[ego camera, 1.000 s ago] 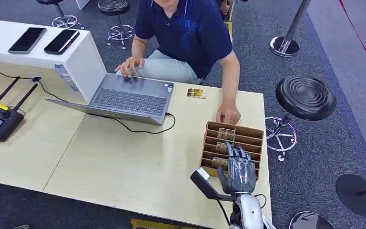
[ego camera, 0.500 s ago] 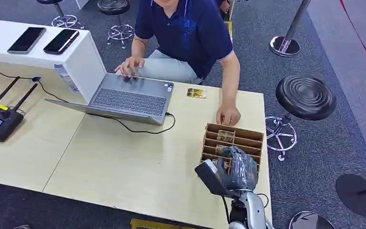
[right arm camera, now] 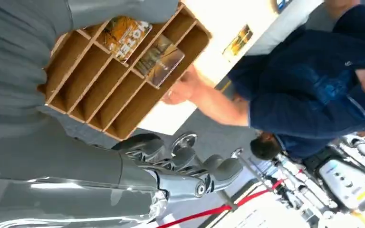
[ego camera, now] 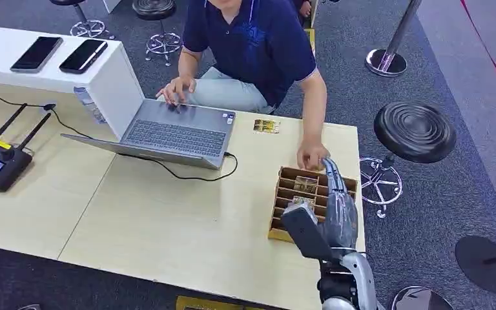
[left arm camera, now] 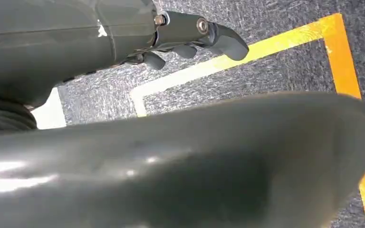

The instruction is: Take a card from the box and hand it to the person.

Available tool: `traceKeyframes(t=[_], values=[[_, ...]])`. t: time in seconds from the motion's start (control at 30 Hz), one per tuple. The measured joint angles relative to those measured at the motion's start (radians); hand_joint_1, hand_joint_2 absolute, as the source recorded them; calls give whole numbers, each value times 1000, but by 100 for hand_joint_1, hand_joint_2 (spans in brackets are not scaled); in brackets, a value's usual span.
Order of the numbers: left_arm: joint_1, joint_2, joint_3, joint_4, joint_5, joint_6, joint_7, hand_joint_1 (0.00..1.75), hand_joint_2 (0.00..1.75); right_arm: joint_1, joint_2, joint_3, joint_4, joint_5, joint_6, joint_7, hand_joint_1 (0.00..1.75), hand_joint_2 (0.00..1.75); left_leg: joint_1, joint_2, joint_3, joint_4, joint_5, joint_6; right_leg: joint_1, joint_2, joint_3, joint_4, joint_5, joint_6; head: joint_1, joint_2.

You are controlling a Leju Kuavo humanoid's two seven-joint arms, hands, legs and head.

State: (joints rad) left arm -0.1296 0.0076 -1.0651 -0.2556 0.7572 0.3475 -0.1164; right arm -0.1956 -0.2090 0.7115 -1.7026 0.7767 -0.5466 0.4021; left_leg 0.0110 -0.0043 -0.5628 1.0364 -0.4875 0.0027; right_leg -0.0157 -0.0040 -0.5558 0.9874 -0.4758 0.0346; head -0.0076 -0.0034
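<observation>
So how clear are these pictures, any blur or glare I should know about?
Head view: evenly lit and sharp, the box and laptop crisp. Left wrist view: a big grey blurred shape close to the lens, with the floor tape sharper. Right wrist view: the right hand shows bright highlights, and the far background is soft.

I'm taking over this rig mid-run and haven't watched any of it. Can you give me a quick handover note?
Right hand: raised over the box, fingers apart, no card seen in it.
Left hand: hanging over the floor, holding nothing.
Things: three cards stand in the box's slots. The person's hand rests on the table at the box's far edge. Another card lies by the laptop.
Done: reach only.
Left: grip a card, lift it, hand it over.
</observation>
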Motion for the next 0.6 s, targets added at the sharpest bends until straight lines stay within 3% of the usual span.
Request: traceKeyframes(t=[0.1, 0.2, 0.23, 0.3, 0.6], values=[[0, 0, 0, 0, 0, 0, 0, 0, 0, 0, -3, 2, -13, 7, 48, 12, 86, 175, 0, 0, 0, 0, 0, 0, 0, 0, 0, 0, 0, 0, 0, 0], [0, 0, 0, 0, 0, 0, 3, 0, 0, 3, -5, 6, -12, 36, 86, 21, 110, 175, 0, 0, 0, 0, 0, 0, 0, 0, 0, 0, 0, 0, 0, 0], [0, 0, 0, 0, 0, 0, 5, 0, 0, 3, -5, 10, -10, 47, 96, 26, 110, 175, 0, 0, 0, 0, 0, 0, 0, 0, 0, 0, 0, 0, 0, 0], [-1, 0, 0, 0, 0, 0, 8, 0, 0, 7, -5, 18, -3, 63, 106, 32, 136, 175, 0, 0, 0, 0, 0, 0, 0, 0, 0, 0, 0, 0, 0, 0], [-4, 0, 0, 0, -3, 0, 18, 0, 0, 10, -3, 51, 61, 145, 120, 62, 122, 175, 0, 0, -1, 0, 0, 0, 0, 0, 0, 0, 0, 0, 0, 0]])
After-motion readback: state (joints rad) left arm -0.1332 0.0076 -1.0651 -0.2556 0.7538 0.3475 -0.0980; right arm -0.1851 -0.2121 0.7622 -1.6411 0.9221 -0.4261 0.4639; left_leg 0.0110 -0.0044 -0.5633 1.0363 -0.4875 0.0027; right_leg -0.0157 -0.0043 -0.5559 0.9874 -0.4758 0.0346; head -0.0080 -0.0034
